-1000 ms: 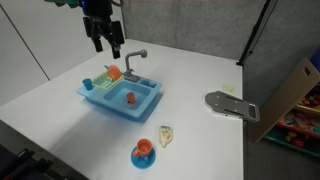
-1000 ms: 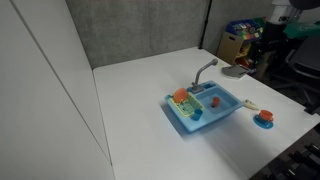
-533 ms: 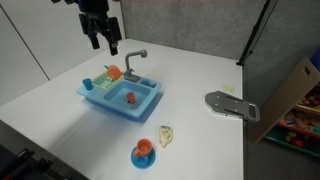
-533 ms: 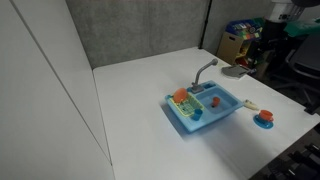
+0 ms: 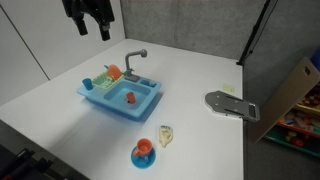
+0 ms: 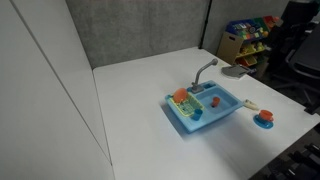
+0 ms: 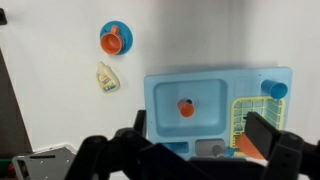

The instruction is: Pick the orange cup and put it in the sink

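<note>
The orange cup [image 5: 130, 98] stands inside the basin of the light blue sink [image 5: 104, 101], away from the grey faucet [image 5: 135, 58]. The cup also shows in the wrist view [image 7: 186, 108], in the middle of the sink's [image 7: 160, 90] basin, and in an exterior view [image 6: 215, 101] inside the sink [image 6: 200, 120]. My gripper [image 5: 92, 30] hangs high above the table, behind and to the left of the sink, open and empty. In the wrist view the gripper [image 7: 200, 130] has its dark fingers [image 7: 262, 130] spread wide, with nothing between them.
A redder cup on a blue saucer [image 5: 144, 152] and a small pale bottle [image 5: 165, 136] lie in front of the sink. An orange plate [image 5: 113, 73] and a blue cup [image 5: 87, 84] sit in the drying section. A grey flat object [image 5: 230, 105] lies at the table's right edge.
My gripper has risen and moved left, away from the faucet, and remains empty. The arm is still in the other exterior view. The cup has stayed in the basin.
</note>
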